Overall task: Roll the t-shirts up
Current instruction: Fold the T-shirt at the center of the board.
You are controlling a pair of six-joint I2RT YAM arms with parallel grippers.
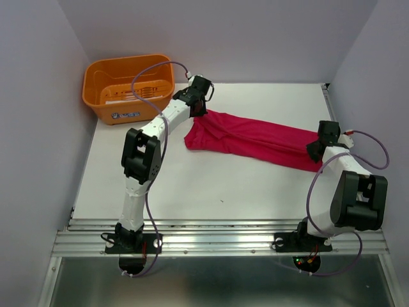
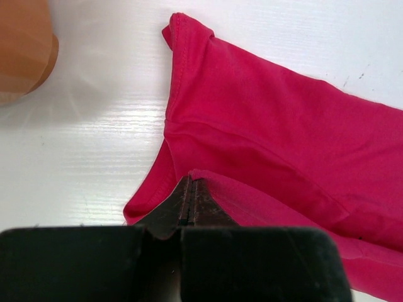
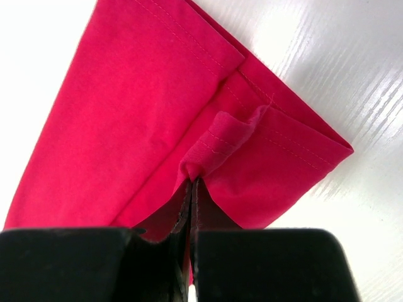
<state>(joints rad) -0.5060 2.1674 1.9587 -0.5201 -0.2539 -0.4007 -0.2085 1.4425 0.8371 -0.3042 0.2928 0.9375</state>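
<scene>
A crimson-pink t-shirt lies folded into a long narrow band across the white table, running from back centre down to the right. My left gripper is shut on the t-shirt's left end. In the left wrist view its fingertips pinch a fold of the t-shirt. My right gripper is shut on the t-shirt's right end. The right wrist view shows the tips gripping a bunched bit of hem on the t-shirt.
An orange plastic basket stands at the back left corner of the table, just left of the left arm, and its side shows in the left wrist view. Grey walls close in the left, back and right.
</scene>
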